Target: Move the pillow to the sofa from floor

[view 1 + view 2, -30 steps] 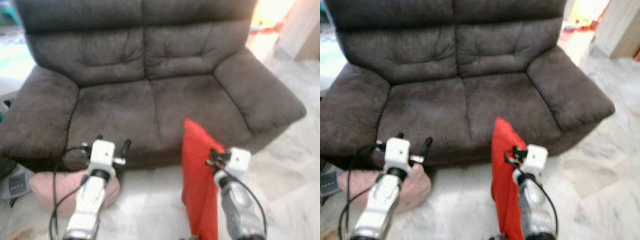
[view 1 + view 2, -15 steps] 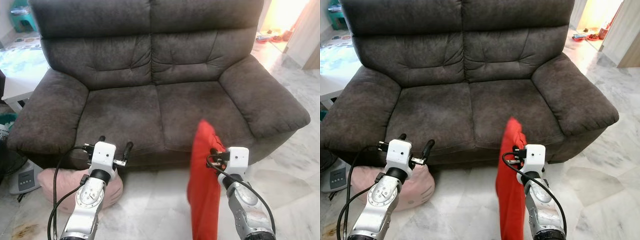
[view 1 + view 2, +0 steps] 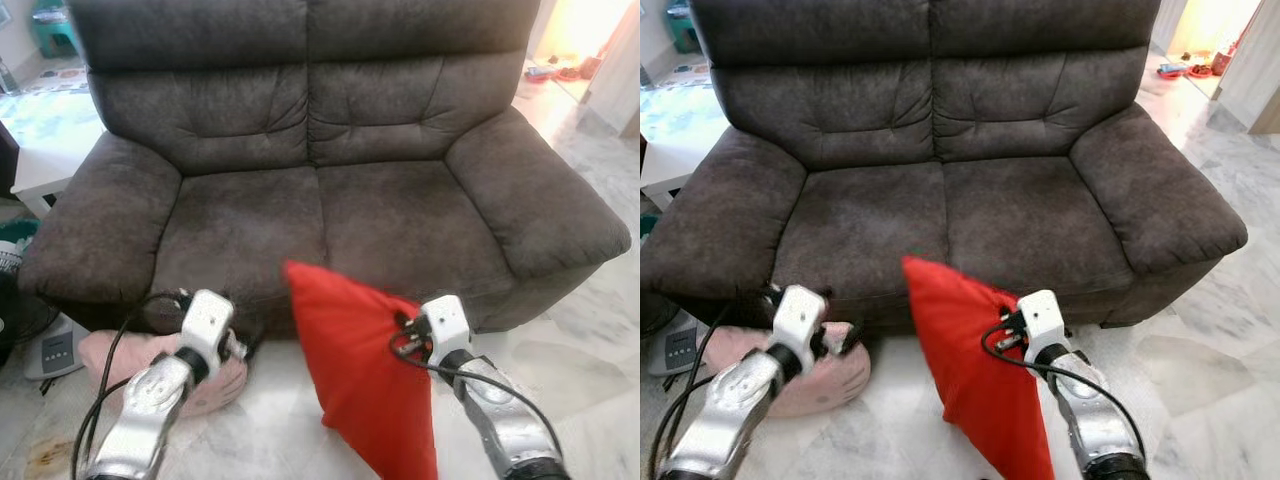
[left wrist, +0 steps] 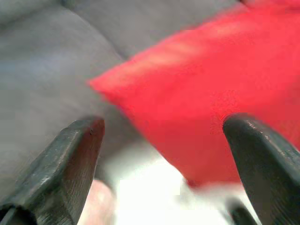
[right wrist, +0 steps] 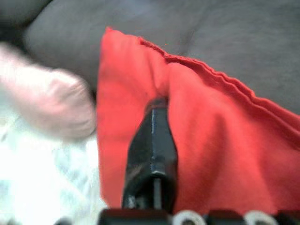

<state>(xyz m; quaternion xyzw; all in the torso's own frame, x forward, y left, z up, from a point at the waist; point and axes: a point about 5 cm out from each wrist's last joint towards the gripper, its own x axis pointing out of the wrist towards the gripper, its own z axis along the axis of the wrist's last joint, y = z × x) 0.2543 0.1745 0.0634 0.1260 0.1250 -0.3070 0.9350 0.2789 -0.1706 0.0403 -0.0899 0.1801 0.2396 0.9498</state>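
Step in hand: carry. I have the red pillow (image 3: 365,385) off the floor and pinched at its upper edge by the right gripper (image 3: 405,332); the right wrist view shows one black finger (image 5: 152,145) pressed into the fabric with the cloth folded round it, so I read it as clamped on the pillow.

The pillow hangs face-on just in front of the sofa (image 3: 330,190), below the front edge of the seat, roughly at the seam between the two seat cushions. Its top corner overlaps the front edge in the head view; I can't tell whether it touches. The bulk hangs down over the marble floor (image 3: 270,420).

Left gripper (image 4: 161,164) is spread wide and empty, pointing across at the pillow's near corner, low by the sofa's front left. A pink pillow (image 3: 150,365) lies on the floor under that arm, against the sofa's front left edge. Not the one in hand.

My read: pickup done, placement not done. Next move calls for taking hold of the pillow's near corner with the left gripper, with the pillow still low in front of the sofa.

Risks: grip is on one edge only, so the pillow can swing or slip; release too early and it slides back off the front edge.
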